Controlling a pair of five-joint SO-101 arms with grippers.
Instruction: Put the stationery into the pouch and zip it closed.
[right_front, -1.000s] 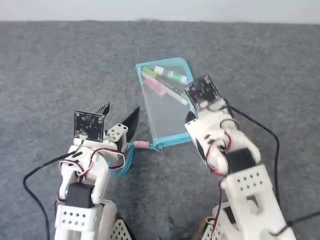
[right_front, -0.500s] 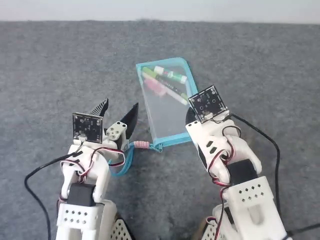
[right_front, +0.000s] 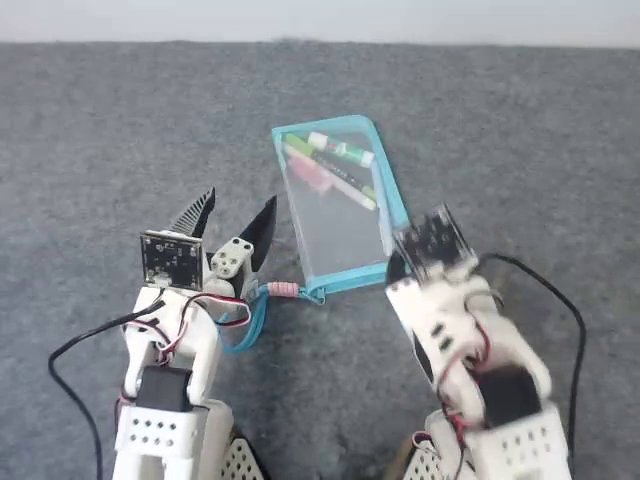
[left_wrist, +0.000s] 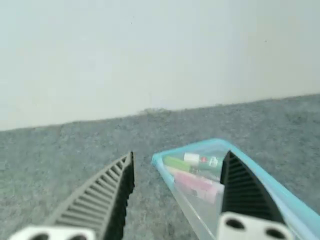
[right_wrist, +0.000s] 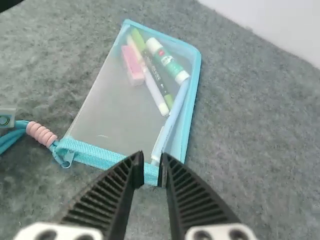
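A clear pouch (right_front: 340, 215) with a blue rim lies flat in the middle of the grey carpet. Inside it are a green marker (right_front: 300, 152), a pink eraser (right_front: 312, 176), a glue stick (right_front: 342, 150) and a pen. Its zipper pull (right_front: 314, 294) sits at the near corner, with pink beads (right_front: 283, 290) and a blue cord (right_front: 250, 322) trailing off it. My left gripper (right_front: 232, 215) stands open beside the pouch's near left side, nothing in it. My right gripper (right_wrist: 150, 159) hovers shut over the pouch's (right_wrist: 140, 105) near end, holding nothing.
Grey carpet (right_front: 520, 130) stretches on all sides of the pouch, up to a pale wall (right_front: 320, 18) at the back. The blue cord runs under the left arm's wrist (right_front: 215, 300). Black cables (right_front: 80, 345) hang off both arms.
My right arm has drawn back from the pouch toward the near edge. My left gripper has edged slightly forward, still open.
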